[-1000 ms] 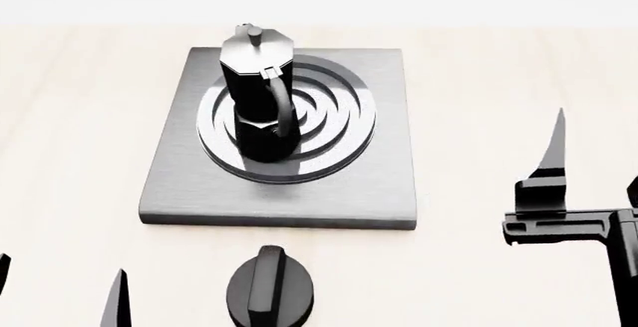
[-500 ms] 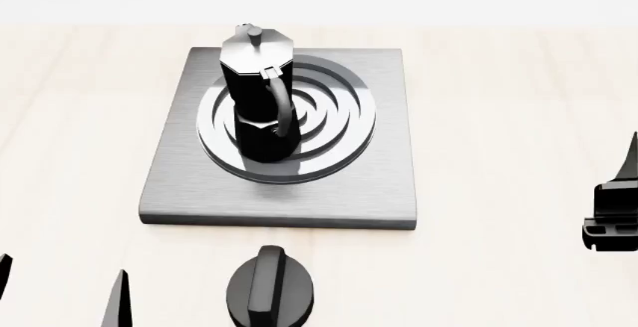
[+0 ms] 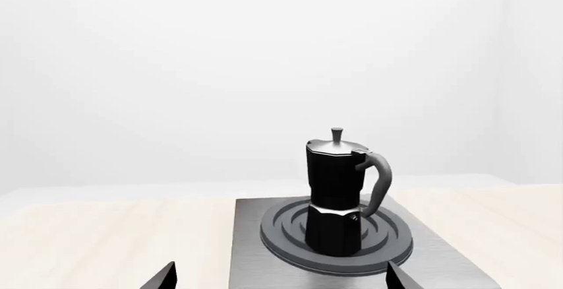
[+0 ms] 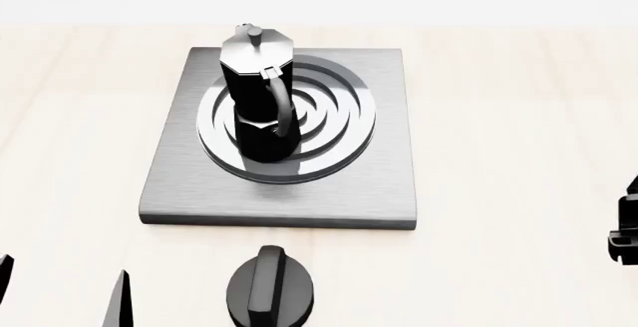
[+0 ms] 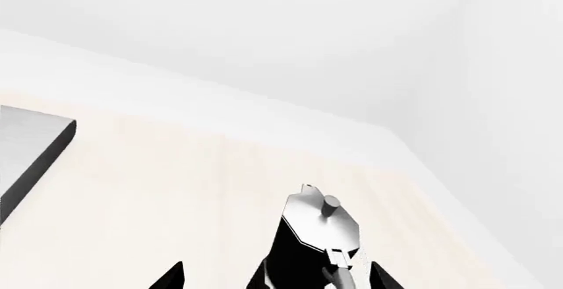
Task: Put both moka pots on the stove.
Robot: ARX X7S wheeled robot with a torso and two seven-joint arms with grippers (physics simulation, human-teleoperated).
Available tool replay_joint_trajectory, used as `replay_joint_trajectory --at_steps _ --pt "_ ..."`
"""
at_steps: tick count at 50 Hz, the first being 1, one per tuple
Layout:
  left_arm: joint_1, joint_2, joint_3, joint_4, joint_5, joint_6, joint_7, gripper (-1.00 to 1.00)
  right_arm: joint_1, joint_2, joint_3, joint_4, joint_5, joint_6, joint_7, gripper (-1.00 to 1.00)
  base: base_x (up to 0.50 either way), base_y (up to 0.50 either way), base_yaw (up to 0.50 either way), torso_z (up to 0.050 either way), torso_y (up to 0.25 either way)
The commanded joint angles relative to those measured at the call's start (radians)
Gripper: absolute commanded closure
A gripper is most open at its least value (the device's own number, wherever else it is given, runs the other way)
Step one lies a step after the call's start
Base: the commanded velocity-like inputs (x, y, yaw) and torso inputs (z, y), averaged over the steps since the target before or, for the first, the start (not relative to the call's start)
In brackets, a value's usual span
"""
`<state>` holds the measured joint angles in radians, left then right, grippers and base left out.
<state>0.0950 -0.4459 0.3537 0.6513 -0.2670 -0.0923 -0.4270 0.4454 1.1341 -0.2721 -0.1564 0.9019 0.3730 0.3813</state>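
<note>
One moka pot (image 4: 257, 92) stands upright on the stove (image 4: 379, 185), on the raised ringed burner and toward its left side, handle turned toward the robot. The second moka pot (image 5: 318, 243) sits on the pale wooden table (image 4: 518, 118), well apart from the stove (only the right wrist view shows it), beyond the spread fingertips of the right gripper (image 5: 277, 277), untouched. The left gripper (image 3: 279, 277) hangs with jaws apart, near the stove's front edge, just left of the black knob (image 4: 269, 288).
</note>
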Motion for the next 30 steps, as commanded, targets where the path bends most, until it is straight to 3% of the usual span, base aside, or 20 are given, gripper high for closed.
replay_joint_trajectory --at_steps 1,30 --pt "-0.001 -0.001 0.002 -0.004 -0.001 0.004 -0.001 -1.0 0.016 0.001 -0.013 0.027 -0.001 0.027 -0.021 -1.0 0.0 0.0 0.0 0.0 0.0" --pt "-0.005 -0.006 0.009 -0.004 -0.004 0.0 -0.006 -1.0 0.217 -0.074 -0.096 0.305 -0.077 0.118 -0.184 -1.0 0.0 0.0 0.0 0.0 0.0"
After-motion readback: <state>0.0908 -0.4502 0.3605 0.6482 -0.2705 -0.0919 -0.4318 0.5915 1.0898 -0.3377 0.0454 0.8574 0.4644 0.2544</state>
